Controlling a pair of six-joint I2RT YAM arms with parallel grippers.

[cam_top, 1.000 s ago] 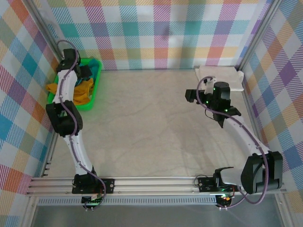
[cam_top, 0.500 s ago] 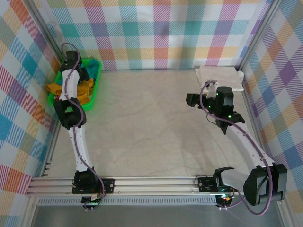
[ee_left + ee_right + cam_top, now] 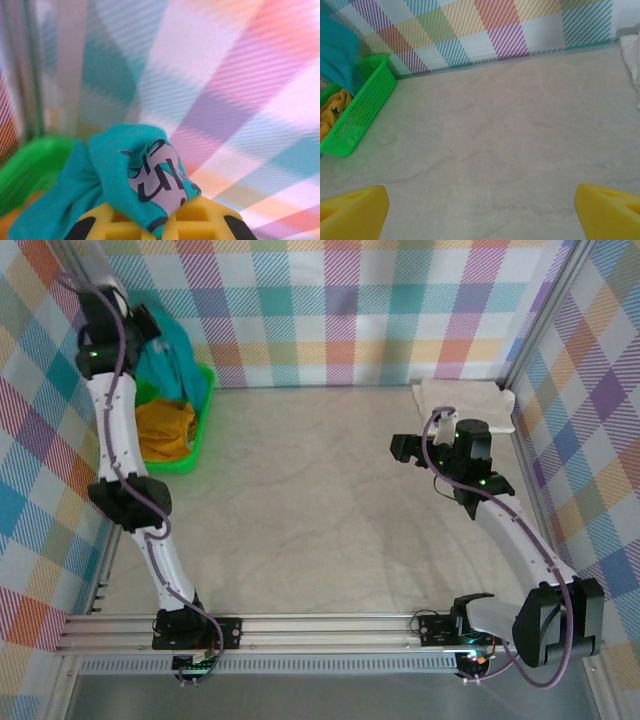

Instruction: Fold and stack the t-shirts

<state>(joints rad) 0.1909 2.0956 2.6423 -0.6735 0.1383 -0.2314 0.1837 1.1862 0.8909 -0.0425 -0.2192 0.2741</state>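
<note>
1. The teal t-shirt (image 3: 176, 352) hangs in the air above the back end of the green basket (image 3: 203, 405), its lower part trailing down into it. A second ago it lay inside the basket.
2. The left pincer (image 3: 138, 322) is clamped tight on a bunch of that shirt. In the left wrist view, printed cloth is pinched between the yellow fingertips (image 3: 100, 225). A second ago the pincer was low in the basket with its jaws apart; now it is raised against the plaid wall (image 3: 330, 310).
3. An orange-yellow cloth (image 3: 165, 430) lies in the basket.
4. The cream-white t-shirt (image 3: 465, 398) lies folded at the desk's (image 3: 300, 500) far right corner, as before.
5. The right pincer (image 3: 404, 448) hovers over the desk with its jaws spread wide, holding nothing, and has barely shifted.
</note>
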